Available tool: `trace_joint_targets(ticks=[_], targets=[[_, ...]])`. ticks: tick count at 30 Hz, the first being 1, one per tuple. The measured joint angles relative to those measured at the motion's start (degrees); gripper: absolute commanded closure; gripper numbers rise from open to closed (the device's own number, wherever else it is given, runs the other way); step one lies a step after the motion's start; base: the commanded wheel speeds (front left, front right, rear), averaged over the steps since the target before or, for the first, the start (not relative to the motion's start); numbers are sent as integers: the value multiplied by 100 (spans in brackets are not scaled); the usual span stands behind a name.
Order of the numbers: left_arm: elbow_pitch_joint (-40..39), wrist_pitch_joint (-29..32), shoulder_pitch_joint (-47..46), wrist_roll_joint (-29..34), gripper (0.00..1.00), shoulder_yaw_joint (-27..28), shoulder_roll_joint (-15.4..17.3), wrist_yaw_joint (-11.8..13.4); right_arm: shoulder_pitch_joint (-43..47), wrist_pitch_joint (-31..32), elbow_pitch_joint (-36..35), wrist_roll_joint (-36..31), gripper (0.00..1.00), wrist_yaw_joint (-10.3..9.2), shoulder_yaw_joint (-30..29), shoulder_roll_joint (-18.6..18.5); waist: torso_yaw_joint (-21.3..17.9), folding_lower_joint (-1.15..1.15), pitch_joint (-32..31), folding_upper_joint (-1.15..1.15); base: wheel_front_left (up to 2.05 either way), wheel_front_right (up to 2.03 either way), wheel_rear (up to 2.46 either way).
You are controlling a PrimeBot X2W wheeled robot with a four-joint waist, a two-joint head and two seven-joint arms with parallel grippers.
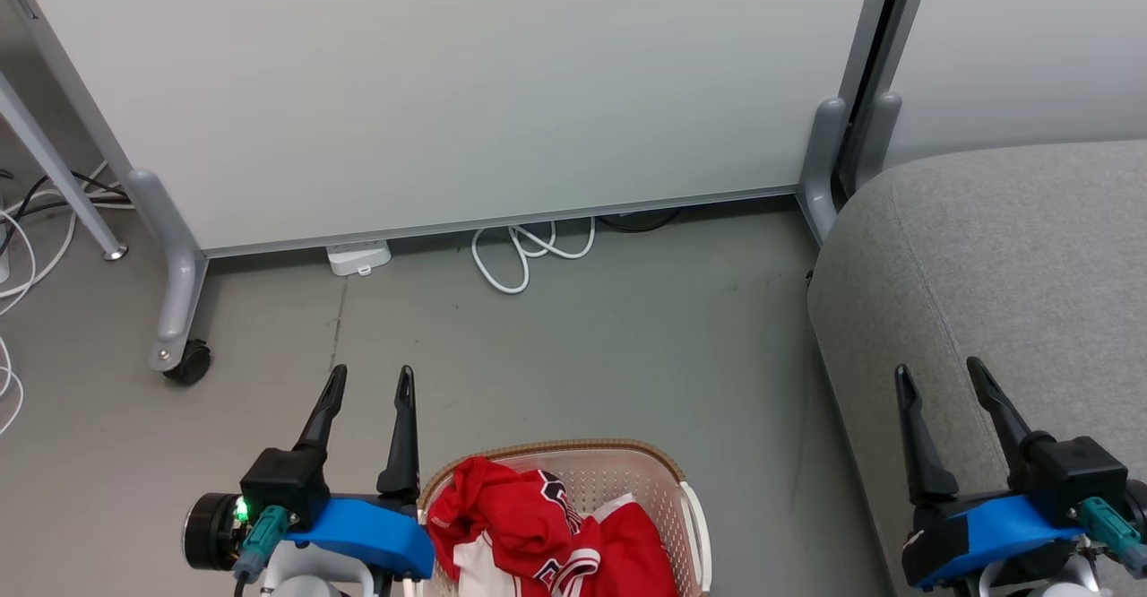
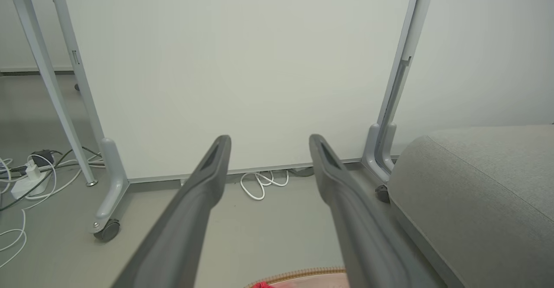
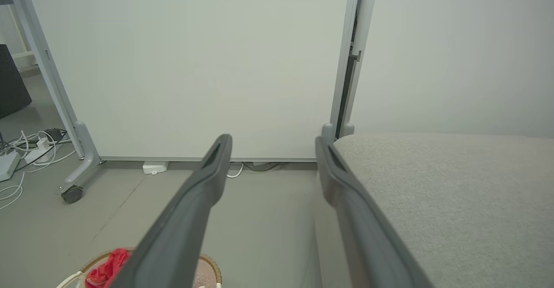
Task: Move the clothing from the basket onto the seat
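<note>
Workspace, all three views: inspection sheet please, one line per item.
Surface: grey floor, the basket stands on it.
Job's things: red clothing heaped in the basket; seat at the robot's right, no clothing on its visible part.
Clutter: small white box at the panel's foot.
Pincers: left pincer open beside the basket; right pincer open at the seat's edge; both empty.
Cables: white cable coil under the panel; more cables far left.
Surroundings: panel on a grey wheeled frame.
</note>
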Motion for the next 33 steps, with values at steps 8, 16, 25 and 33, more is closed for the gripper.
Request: trace_joint_targets(ticks=[8, 16, 25, 33], targets=[[-33, -16, 4, 73, 0, -3, -4, -4, 51, 1, -65, -65, 0, 0, 5, -3, 2, 0, -12, 0, 0, 0, 0], [-35, -18, 48, 69, 0, -7, -5, 2, 62, 2, -78, -63, 0, 0, 48, -4, -26, 0, 11, 0, 0, 0, 0], [246, -24, -19, 88, 0, 4, -3, 89, -116, -21, -142, -48, 0, 0, 398, -4, -343, 0, 330, 0, 0, 0, 0], [1055, 11, -411, 77, 0, 36, 40, 131, -454, -203, -79, 35, 0, 0, 501, -9, -777, 0, 983, 0, 0, 0, 0]])
